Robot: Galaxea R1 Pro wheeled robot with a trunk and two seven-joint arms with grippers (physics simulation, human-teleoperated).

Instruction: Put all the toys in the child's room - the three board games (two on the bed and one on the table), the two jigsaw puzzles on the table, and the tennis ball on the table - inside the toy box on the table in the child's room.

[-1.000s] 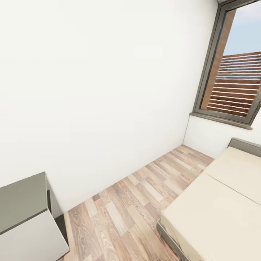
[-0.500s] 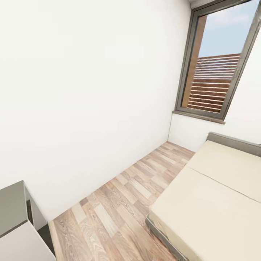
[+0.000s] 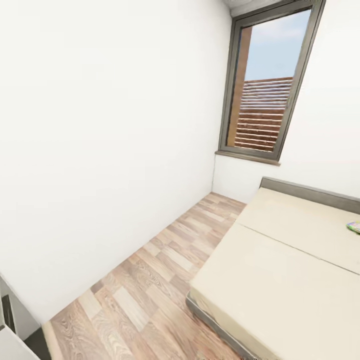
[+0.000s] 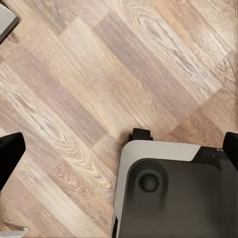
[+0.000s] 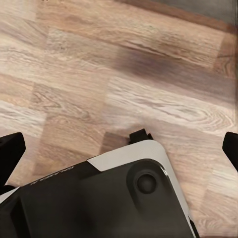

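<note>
While I'm steering through the child's room, the head view gives me the bed (image 3: 280, 280) at the right, beige mattress bare except for one colourful board game (image 3: 354, 227) at its far right edge, cut off by the frame. Wood floor (image 3: 150, 285) runs along the white wall to the window (image 3: 265, 95). Left gripper (image 4: 119, 148) and right gripper (image 5: 119, 148) both hang over floor, fingers wide apart, holding nothing, robot base (image 4: 173, 193) below.

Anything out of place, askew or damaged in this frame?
Nothing stands out. The bed is flat and tidy, with a small green-edged item lying on it at the picture's right edge; the wooden floor shows no spill or damage.
</note>
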